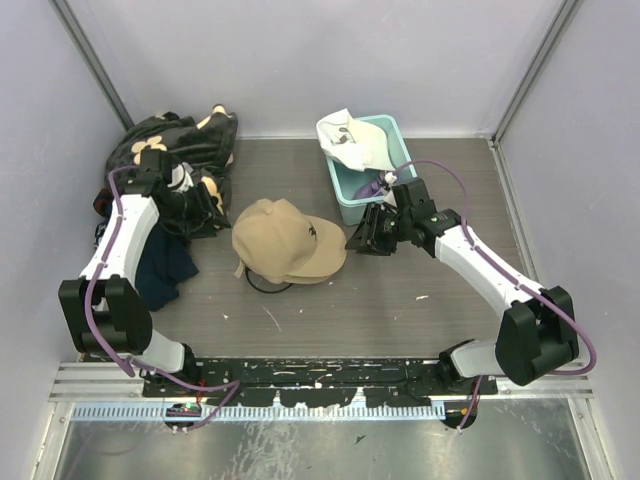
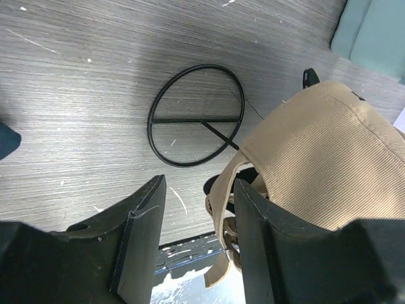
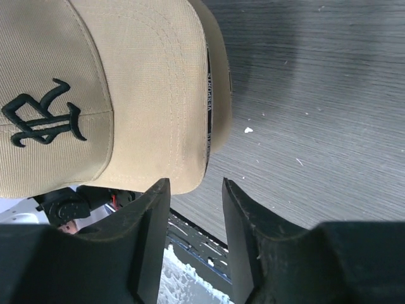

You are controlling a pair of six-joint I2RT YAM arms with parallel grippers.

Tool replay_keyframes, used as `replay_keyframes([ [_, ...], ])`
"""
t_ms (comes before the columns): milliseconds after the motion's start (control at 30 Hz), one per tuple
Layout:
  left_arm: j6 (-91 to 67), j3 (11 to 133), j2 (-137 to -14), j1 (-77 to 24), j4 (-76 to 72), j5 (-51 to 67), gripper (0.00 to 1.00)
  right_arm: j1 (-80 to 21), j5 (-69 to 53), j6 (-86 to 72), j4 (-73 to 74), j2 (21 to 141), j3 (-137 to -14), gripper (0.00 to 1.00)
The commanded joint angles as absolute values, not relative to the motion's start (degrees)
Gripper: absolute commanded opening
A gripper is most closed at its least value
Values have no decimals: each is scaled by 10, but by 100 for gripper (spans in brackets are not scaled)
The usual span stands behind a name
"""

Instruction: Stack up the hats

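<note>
Where the tan cap (image 1: 285, 240) lies: mid-desk (image 1: 430, 300), with bare grey woodgrain open on its near side.
Behind-right of it: teal bin (image 1: 345, 190), white cap (image 1: 355, 140) draped over the rim.
Partly under it: thin black wire ring (image 2: 196, 114).
Its surface: ribbed twill, stitched curved brim, black logo.
Left gripper (image 2: 199, 183): jaws spread beside its back strap.
Right gripper (image 3: 195, 183): jaws spread at its brim edge, pinching nothing.

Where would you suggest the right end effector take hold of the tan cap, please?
Probably the brim of the tan cap. It juts toward the right end effector, and its curved edge lies just ahead of the open jaws. Come in from the right and pinch that edge.
</note>
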State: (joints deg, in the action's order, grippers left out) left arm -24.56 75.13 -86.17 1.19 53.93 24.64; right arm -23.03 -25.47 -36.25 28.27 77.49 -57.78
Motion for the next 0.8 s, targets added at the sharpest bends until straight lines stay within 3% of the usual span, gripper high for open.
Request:
replay_keyframes([
  [0, -254, 776, -846, 30, 540, 239, 54, -230, -223, -335, 306, 757, -617, 45],
  [267, -267, 795, -845, 43, 536, 237, 57, -230, -159, -290, 379, 786, -745, 49],
  [500, -290, 819, -844, 49, 510, 270, 59, -229, -52, -227, 429, 917, -947, 77],
  [767, -295, 837, -824, 50, 501, 280, 59, -231, 59, -167, 440, 1071, -1103, 93],
])
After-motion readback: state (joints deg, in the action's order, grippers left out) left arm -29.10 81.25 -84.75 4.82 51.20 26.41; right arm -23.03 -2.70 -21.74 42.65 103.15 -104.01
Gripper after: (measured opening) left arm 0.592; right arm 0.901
